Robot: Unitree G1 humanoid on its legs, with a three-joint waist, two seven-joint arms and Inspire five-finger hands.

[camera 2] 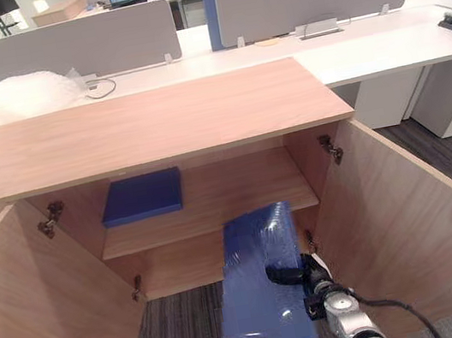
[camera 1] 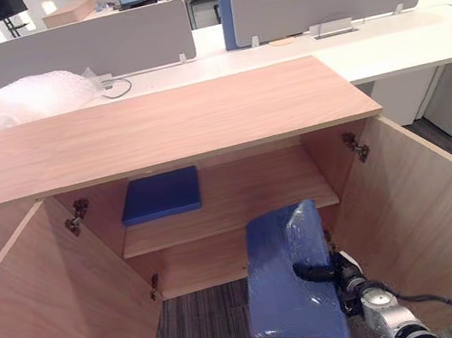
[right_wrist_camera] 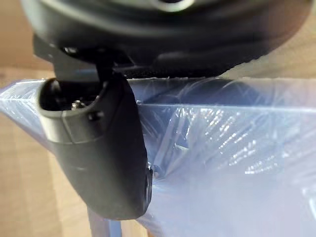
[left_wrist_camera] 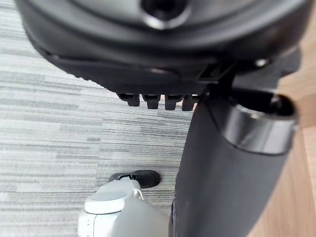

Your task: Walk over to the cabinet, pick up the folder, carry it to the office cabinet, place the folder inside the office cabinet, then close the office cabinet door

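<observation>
Folder — pinched in right robot hand, before cabinet.

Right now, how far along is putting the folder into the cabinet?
Done: pickup and carry; the right hand grips the blue plastic-wrapped folder before the open light-wood cabinet. In hand: holding it at the opening. Left: setting it on a shelf, closing the doors.

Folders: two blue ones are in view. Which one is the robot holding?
The shiny, plastic-wrapped folder in front of the open cabinet, gripped by the right hand. The other folder lies flat on the cabinet's shelf, untouched.
</observation>
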